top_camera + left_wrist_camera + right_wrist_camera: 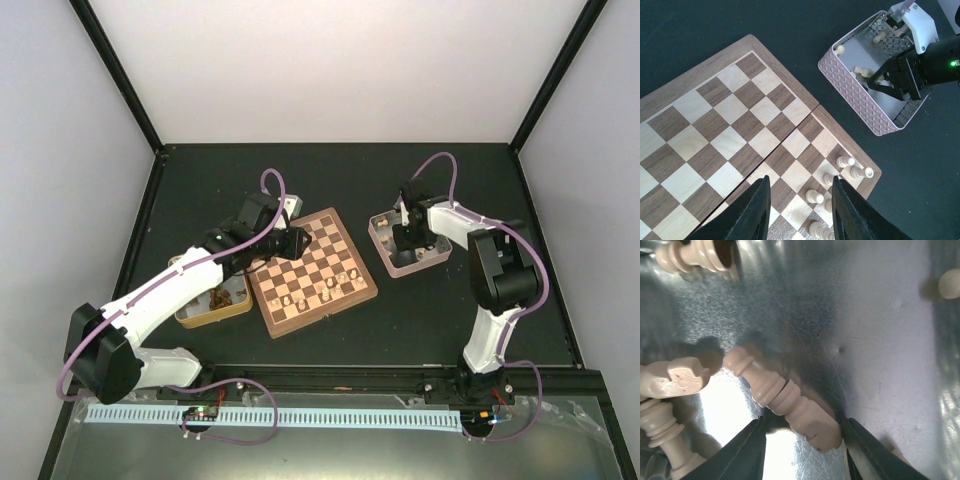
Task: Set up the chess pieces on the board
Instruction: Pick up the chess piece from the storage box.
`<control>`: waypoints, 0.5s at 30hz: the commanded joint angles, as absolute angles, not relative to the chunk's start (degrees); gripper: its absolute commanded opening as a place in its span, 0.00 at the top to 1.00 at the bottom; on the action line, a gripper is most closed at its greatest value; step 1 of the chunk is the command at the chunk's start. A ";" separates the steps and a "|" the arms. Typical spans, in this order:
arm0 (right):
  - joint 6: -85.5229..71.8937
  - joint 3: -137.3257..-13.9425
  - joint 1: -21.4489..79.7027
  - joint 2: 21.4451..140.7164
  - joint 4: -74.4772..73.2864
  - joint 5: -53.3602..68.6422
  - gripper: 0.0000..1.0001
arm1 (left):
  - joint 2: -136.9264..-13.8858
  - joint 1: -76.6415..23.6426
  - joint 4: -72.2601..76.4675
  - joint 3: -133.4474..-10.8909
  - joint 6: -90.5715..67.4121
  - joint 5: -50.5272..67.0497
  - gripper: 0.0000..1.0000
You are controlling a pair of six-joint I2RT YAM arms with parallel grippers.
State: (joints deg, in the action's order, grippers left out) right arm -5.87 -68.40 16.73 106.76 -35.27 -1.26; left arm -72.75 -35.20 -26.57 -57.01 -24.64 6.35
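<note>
Now: pink tray (pixel 856 96) holds chess pieces (pixel 785 397), right claw (pixel 805 424).

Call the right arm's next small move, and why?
Probably close the right tool on the chess piece lying between its fingers: it sits low in the pink tray, fingers flank the piece's head end, and a gap shows on one side.

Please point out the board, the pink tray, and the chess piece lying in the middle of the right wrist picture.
board (pixel 730 107): left wrist view, a bare light square.
pink tray (pixel 855 97): left wrist view, its patterned outer wall.
chess piece (pixel 785 397): right wrist view, its turned body.
</note>
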 commanded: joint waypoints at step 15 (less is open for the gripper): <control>-5.42 -74.57 16.49 112.32 -36.92 -1.30 0.55 | -73.01 -34.58 -25.78 -57.64 -24.93 8.01 0.65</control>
